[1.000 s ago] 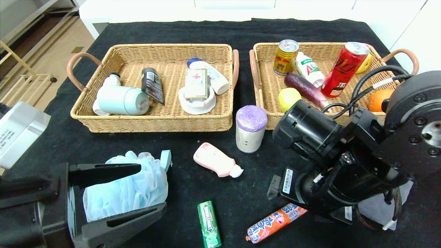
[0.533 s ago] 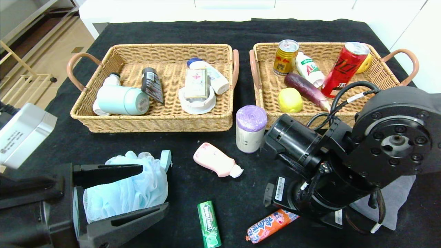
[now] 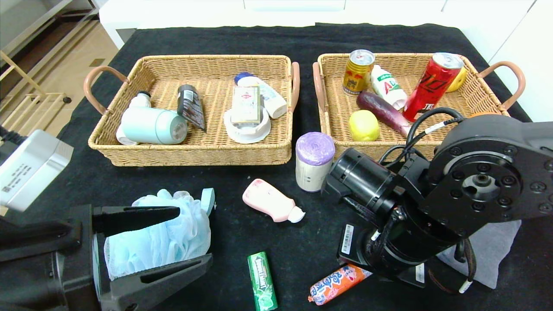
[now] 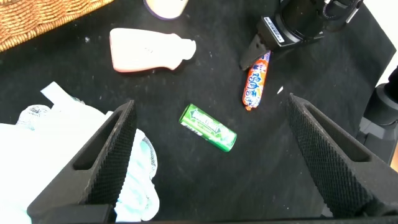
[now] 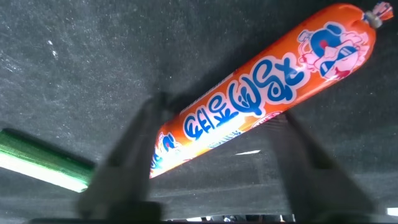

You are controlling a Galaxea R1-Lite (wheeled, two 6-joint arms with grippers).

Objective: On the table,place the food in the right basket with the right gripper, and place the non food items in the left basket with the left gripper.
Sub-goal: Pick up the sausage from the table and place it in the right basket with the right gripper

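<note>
Gum pack (image 3: 262, 281) left of sausage (image 3: 332, 286); bottle (image 3: 272, 201) behind both.

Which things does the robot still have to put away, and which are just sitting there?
To put away: sausage, gum pack, blue pouf, pink bottle, bag roll, grey towel.
Just sitting there: mint flask, eggplant, red can, gold can.

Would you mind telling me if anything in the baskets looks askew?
In the right basket, the red can leans tilted rather than upright, unlike the gold can beside it. The mint flask in the left basket lies on its side.
</note>
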